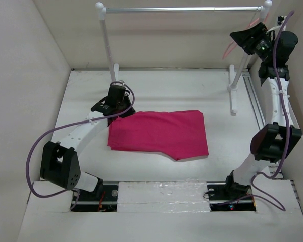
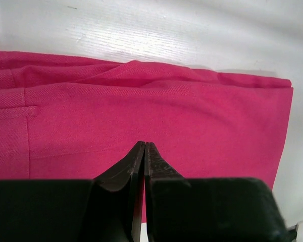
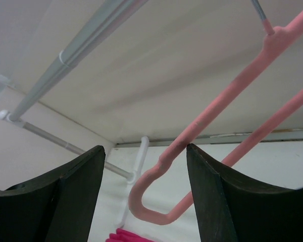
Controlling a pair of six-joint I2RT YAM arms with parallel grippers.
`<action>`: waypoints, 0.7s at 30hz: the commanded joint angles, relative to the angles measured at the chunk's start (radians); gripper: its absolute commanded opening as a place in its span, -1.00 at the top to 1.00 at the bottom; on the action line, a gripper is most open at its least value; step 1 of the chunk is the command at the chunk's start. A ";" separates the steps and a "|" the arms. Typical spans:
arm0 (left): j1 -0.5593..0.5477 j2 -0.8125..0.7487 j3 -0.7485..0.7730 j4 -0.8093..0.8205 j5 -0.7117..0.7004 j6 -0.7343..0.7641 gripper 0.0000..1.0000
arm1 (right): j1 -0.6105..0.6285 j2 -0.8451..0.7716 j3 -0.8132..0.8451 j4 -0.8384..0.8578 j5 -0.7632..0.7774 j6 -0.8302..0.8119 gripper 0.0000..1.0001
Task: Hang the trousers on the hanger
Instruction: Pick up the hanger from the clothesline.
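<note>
The trousers (image 1: pixel 159 133) lie folded flat in the middle of the tabletop (image 1: pixel 166 85). The left end effector (image 2: pixel 144 145) hovers above their far-left corner with its fingers pressed together — no cloth is pinched between them. At far right, by the rack bar (image 1: pixel 182 9), the right end effector (image 3: pixel 145 151) is spread apart — the hanger (image 3: pixel 212 113) curves between its fingers.

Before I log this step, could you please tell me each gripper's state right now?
Left gripper: shut, tips above the trousers.
Right gripper: open, hanger between its fingers.
</note>
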 commanded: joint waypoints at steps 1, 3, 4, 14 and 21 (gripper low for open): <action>0.003 0.001 -0.013 0.023 0.038 0.014 1.00 | 0.021 -0.004 -0.014 0.170 -0.002 0.104 -0.42; 0.003 0.000 -0.013 0.025 0.040 0.012 1.00 | 0.042 0.002 -0.038 0.183 0.021 0.129 -0.42; 0.003 0.000 -0.011 0.025 0.040 0.012 1.00 | 0.042 0.012 -0.037 0.175 0.028 0.129 -0.42; 0.003 -0.008 -0.016 0.023 0.041 0.014 1.00 | 0.088 0.033 -0.103 0.285 0.068 0.206 -0.04; 0.003 0.003 0.004 0.020 0.053 0.007 0.97 | 0.098 0.002 -0.146 0.290 0.067 0.174 0.64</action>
